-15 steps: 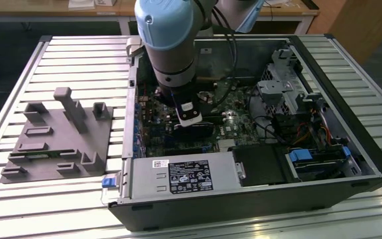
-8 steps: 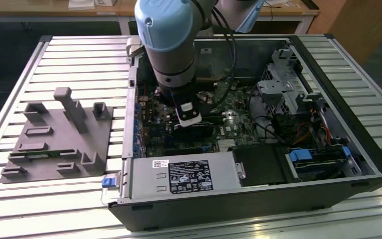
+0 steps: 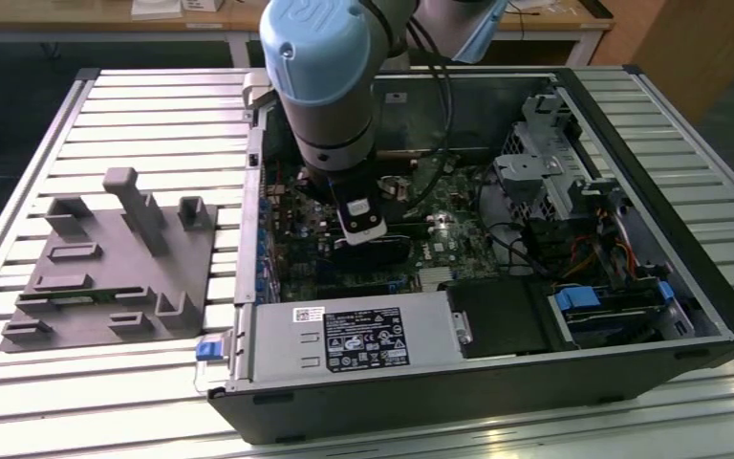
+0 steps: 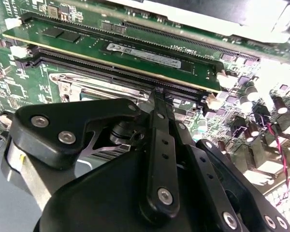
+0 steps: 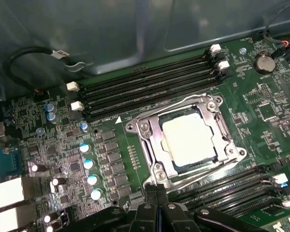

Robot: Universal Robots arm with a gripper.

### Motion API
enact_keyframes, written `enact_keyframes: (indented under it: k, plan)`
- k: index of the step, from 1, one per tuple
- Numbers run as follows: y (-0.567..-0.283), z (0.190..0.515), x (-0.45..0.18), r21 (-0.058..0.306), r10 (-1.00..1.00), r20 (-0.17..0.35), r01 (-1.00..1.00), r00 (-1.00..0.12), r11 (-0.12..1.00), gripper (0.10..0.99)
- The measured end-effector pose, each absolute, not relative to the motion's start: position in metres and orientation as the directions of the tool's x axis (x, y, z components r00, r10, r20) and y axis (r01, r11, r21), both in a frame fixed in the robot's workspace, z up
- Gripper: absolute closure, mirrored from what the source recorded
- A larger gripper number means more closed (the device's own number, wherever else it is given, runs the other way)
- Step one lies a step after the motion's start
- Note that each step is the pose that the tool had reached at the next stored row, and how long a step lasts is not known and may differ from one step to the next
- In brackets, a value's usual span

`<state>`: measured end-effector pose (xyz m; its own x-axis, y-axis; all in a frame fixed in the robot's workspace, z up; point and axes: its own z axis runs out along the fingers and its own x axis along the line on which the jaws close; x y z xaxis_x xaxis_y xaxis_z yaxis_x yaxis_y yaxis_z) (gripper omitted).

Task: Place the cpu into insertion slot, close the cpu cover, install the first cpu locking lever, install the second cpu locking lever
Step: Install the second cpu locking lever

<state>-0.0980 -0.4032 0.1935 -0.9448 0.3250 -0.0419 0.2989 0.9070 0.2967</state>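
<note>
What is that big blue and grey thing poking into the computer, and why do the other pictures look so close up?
That is a robot arm reaching down into an open computer case on a slatted table. One picture is from a camera standing nearby. The other two come from cameras riding on the arm's wrist, so they look from very near. In the first wrist view you see the cpu, a silvery square chip, sitting in the insertion slot with the cpu cover down around it. The black end effector sits at the slot's edge.
</note>
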Motion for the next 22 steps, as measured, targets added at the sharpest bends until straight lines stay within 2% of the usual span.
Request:
enact_keyframes:
  k: [13, 22]
  plan:
    - [-0.401, 0.187, -0.098, 0.311, 0.325, -0.037, 0.298, -0.945, 0.903, 0.98]
    - [-0.4, 0.213, -0.098, 0.311, 0.325, -0.037, 0.298, -0.945, 0.903, 0.98]
